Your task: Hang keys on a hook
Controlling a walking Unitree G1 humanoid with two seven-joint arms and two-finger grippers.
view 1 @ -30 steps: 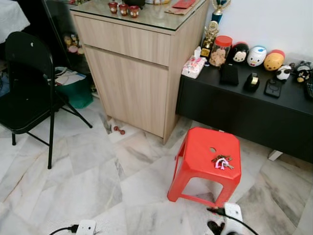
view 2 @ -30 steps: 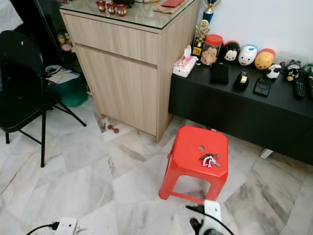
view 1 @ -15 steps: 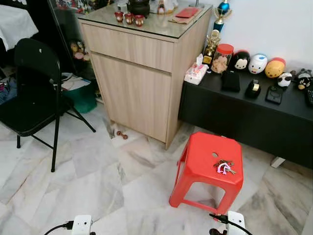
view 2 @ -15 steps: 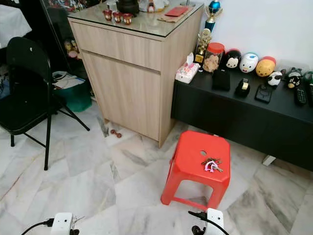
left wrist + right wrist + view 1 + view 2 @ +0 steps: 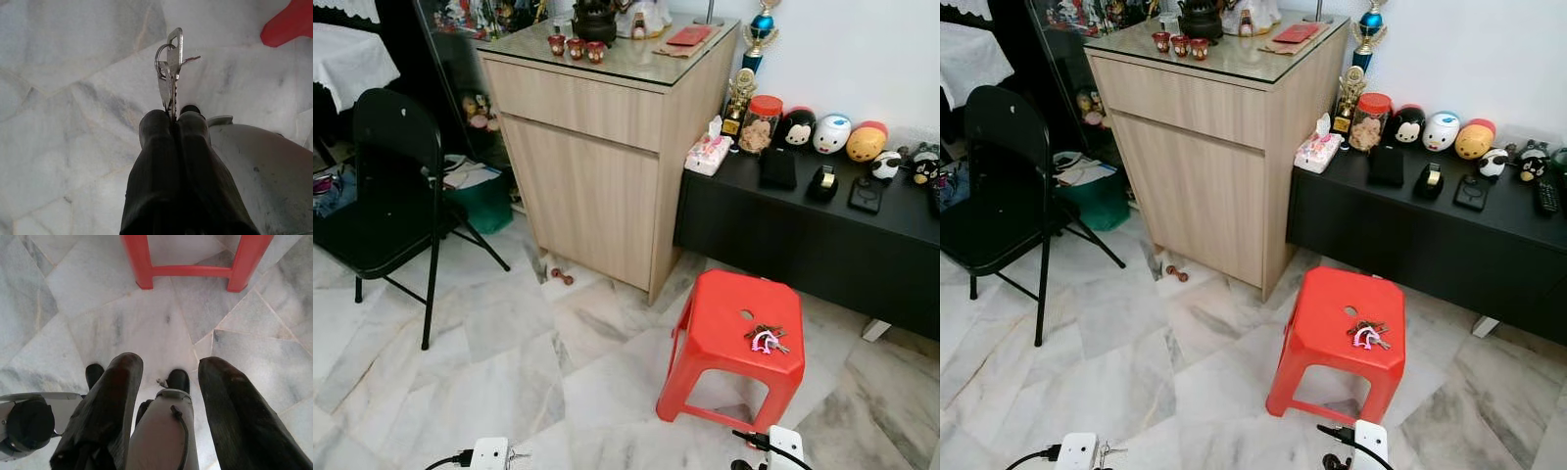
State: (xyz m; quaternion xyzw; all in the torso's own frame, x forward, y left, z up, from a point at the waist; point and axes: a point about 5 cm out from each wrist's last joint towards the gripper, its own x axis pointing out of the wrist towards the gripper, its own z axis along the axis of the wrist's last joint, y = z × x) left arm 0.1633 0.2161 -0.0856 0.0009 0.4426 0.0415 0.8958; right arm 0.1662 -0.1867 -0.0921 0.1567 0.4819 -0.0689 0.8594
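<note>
The left gripper [image 5: 172, 120] hung low over the marble floor [image 5: 489, 362], its fingers [image 5: 156, 142] pressed together and clamped on a small bunch of keys [image 5: 169, 68]. The silver keys and their ring stuck out past the fingertips, clear of the floor. So the pick-up looked done, at least for this bunch.

The right gripper [image 5: 168, 369] also hung near the floor, close to the legs of the red plastic stool [image 5: 734, 338]. Its fingers [image 5: 110, 401] stood apart and held nothing.

A second bunch of keys with a pink tag [image 5: 765, 339] lay on the stool's seat, near its right edge. The stool stood on the floor just in front of the long black desk [image 5: 822, 230], which carried a row of round character figures [image 5: 830, 134], a red-lidded jar [image 5: 761, 110] and a tissue pack [image 5: 707, 154]. A tall wooden cabinet [image 5: 597, 166] with a glass top stood beside the desk, and a black folding chair [image 5: 386, 196] stood well apart on the left.

No hook could be made out anywhere, neither on the cabinet nor on the white wall [image 5: 862, 49]. By my judgement most of the task was left: the robot had to find the hook, carry the held keys to it, raise the left arm and slip the ring over it. Whether the bunch on the stool also belonged to the task could not be told.
</note>
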